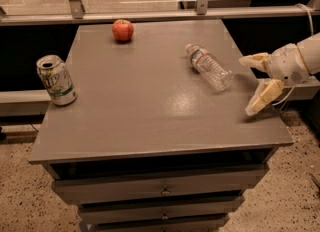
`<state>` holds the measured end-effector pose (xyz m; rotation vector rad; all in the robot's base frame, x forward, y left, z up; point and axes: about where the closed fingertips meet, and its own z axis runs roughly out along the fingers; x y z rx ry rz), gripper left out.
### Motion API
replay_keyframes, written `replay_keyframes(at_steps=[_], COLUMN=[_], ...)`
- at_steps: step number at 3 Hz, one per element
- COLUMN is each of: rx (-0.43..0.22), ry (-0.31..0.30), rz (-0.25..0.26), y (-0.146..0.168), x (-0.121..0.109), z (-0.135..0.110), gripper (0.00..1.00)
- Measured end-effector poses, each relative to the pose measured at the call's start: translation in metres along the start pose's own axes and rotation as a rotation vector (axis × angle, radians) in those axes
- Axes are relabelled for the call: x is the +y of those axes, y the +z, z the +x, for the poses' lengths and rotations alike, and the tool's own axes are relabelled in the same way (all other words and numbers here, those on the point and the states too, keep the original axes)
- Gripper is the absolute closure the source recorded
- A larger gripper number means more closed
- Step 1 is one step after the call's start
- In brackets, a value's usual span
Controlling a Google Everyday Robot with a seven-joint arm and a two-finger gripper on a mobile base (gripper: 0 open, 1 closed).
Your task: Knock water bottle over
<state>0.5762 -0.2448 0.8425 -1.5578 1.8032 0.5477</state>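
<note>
The water bottle (pixel 209 67) lies on its side on the grey table top (pixel 150 106), right of centre, cap toward the back left and base toward the gripper. It is clear and ribbed, with a red, white and blue label band. My gripper (pixel 248 85) is at the table's right edge, just right of the bottle's base and apart from it. Its two cream fingers (pixel 262 97) are spread wide and hold nothing.
A green-and-white soda can (pixel 56 80) stands upright near the left edge. A red apple (pixel 122 30) sits at the back, left of centre. Metal rails run behind the table. Drawers are below the top.
</note>
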Motion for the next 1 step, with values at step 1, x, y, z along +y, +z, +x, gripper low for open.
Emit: replay_keyframes(at_steps=[1], rx=[0.000], ry=[0.000], rz=[0.000], y=[-0.0001], x=[-0.0002], z=[0.0000], gripper=[0.00])
